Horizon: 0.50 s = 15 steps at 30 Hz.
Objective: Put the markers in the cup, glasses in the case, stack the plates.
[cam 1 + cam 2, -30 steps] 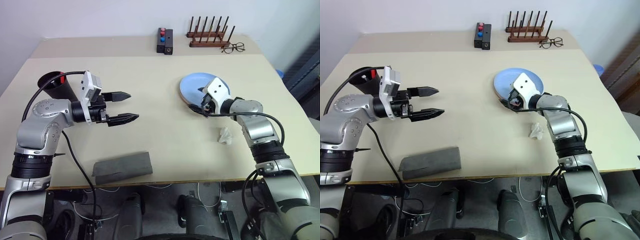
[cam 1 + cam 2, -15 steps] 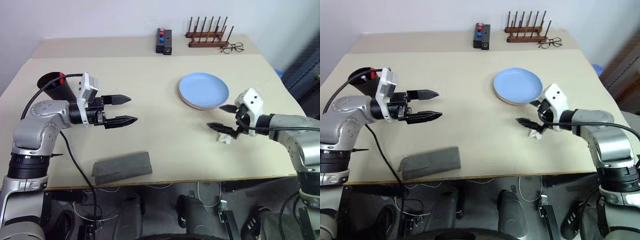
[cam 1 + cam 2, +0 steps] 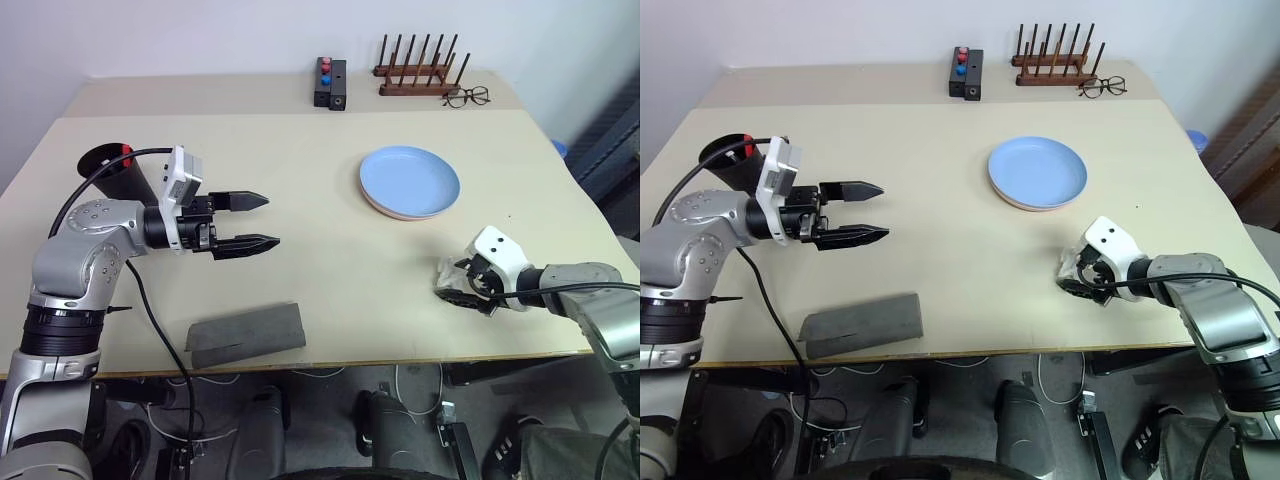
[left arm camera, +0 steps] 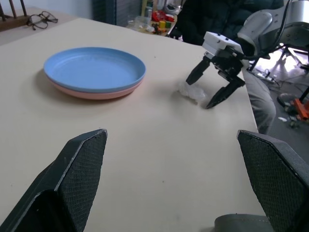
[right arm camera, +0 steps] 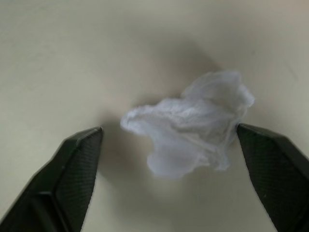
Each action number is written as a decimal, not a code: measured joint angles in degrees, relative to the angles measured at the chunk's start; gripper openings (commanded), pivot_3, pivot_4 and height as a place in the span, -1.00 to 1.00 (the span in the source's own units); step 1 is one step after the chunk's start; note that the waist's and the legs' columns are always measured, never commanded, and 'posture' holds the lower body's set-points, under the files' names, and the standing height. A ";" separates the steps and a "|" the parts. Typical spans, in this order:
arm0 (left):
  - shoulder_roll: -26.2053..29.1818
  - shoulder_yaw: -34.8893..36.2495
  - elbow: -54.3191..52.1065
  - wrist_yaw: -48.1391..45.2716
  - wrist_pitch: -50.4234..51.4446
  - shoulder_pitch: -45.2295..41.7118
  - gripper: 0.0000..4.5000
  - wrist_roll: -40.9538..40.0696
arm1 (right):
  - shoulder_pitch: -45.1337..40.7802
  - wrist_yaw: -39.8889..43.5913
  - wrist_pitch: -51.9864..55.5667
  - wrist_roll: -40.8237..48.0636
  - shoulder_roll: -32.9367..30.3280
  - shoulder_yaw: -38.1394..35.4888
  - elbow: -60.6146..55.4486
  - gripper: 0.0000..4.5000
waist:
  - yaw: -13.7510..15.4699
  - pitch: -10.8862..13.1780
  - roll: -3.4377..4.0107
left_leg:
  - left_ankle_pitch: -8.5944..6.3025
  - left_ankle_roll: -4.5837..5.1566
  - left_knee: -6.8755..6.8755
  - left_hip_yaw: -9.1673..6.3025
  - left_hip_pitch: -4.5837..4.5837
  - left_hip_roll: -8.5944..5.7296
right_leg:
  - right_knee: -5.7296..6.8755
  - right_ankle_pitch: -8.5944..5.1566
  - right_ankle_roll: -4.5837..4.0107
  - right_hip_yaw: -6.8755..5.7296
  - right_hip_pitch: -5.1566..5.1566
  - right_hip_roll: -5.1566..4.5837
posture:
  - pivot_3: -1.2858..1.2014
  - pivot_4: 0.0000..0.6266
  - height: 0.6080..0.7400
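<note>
Blue plate [image 3: 409,180] stacked on pink plate [image 4: 91,92], markers in cup [image 3: 112,170], case [image 3: 245,335] shut; right gripper [image 5: 169,145] open astride crumpled tissue [image 5: 193,123], closing next; left gripper [image 3: 258,221] open, idle.

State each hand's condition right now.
Left hand: open, holding nothing.
Right hand: open, straddling a crumpled tissue, not gripping it.

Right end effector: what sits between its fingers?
A crumpled white tissue wad lies on the table between the right end effector's open fingers, per right wrist view.
</note>
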 measured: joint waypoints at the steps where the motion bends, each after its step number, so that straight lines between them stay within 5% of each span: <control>1: 0.03 0.00 -0.06 0.02 0.00 0.00 1.00 0.00 | -0.38 -0.16 -0.32 -0.24 0.15 0.01 0.69 -0.01 | 0.01 0.00 0.00 | 0.00 0.00 0.00 0.00 0.00 0.00 | 0.00 0.00 0.00 0.00 0.00 0.00 | 0.03 -0.52 1.00; 5: 0.26 0.02 -0.14 0.13 0.03 0.17 1.00 0.00 | -2.36 -0.66 -0.84 -1.20 0.66 0.06 3.18 -0.90 | 0.05 0.00 0.00 | 0.00 0.00 0.00 0.00 0.00 0.00 | 0.00 0.00 -0.01 0.00 0.00 0.00 | 0.03 -0.52 1.00; 10: 0.25 0.03 -1.02 0.23 0.04 0.24 1.00 -0.08 | -3.65 0.51 -1.90 -0.78 0.74 -0.26 3.93 -0.96 | 0.06 0.00 0.00 | 0.00 0.00 -0.01 0.00 -0.02 0.00 | 0.00 0.00 0.00 0.00 0.00 0.00 | 0.03 -0.52 1.00; 15: 0.23 0.60 -1.01 0.87 0.27 0.23 1.00 -0.97 | -6.29 5.98 1.44 9.55 1.72 -5.99 0.32 -0.96 | 0.00 0.02 0.00 | 0.00 0.00 -0.01 -0.01 -0.02 0.00 | 0.01 0.01 0.00 0.00 -0.01 0.00 | 0.03 -0.52 1.00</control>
